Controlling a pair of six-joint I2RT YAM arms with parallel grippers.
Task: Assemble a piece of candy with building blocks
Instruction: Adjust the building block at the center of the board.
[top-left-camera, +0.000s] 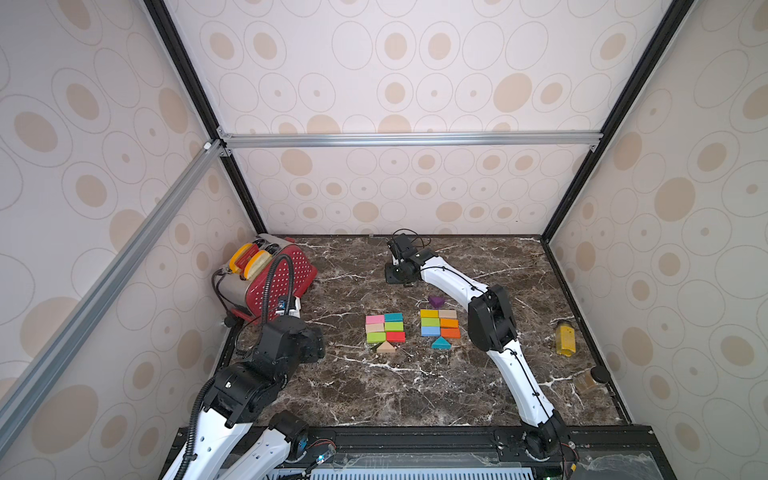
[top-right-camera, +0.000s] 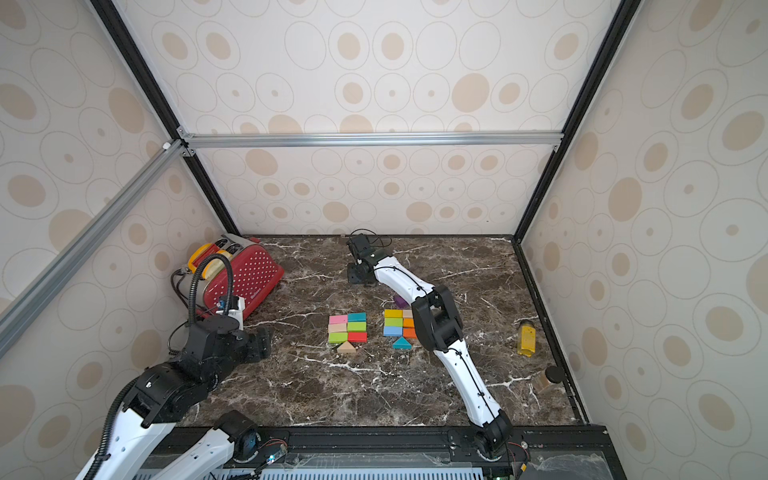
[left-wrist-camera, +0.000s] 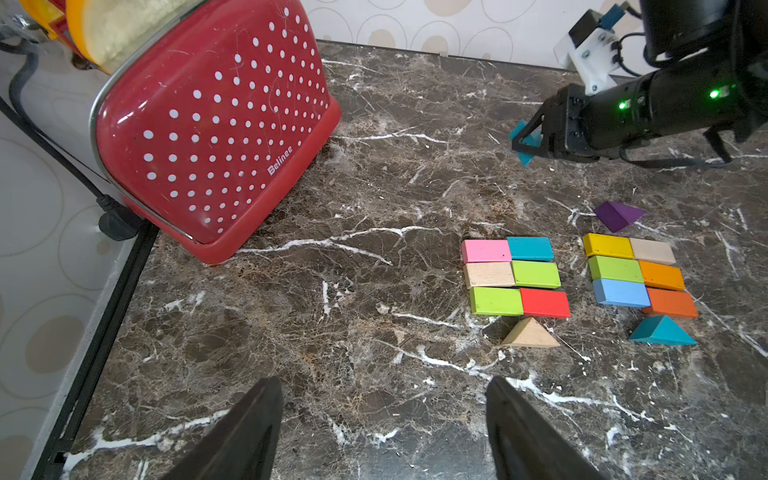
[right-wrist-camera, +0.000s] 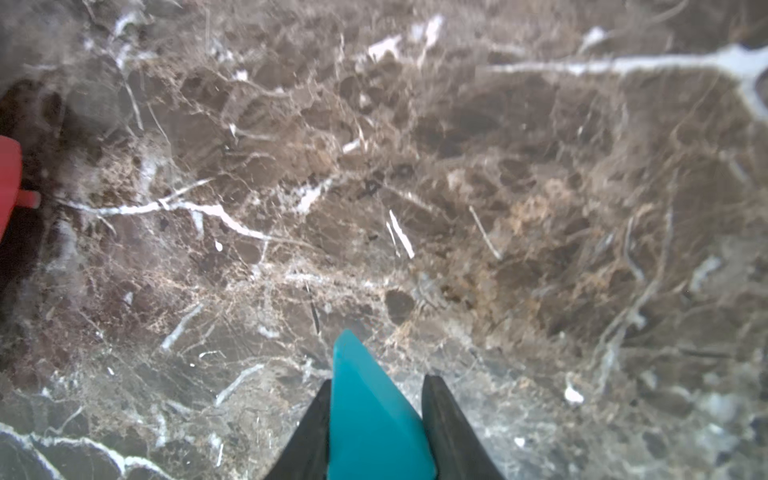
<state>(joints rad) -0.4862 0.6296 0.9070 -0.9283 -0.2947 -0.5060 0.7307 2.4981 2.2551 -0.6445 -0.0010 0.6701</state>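
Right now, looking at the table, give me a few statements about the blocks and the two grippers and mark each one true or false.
1. The right gripper is closed on a teal wedge. True.
2. The left gripper holds a block. False: its jaws stand open with nothing between them.
3. The purple wedge lies beside the yellow block, not touching it. True.
4. The tan wedge sits on top of the red block. False: it lies on the marble table next to that block.
5. The red toaster stands between the two block groups. False: it stands off to the side.
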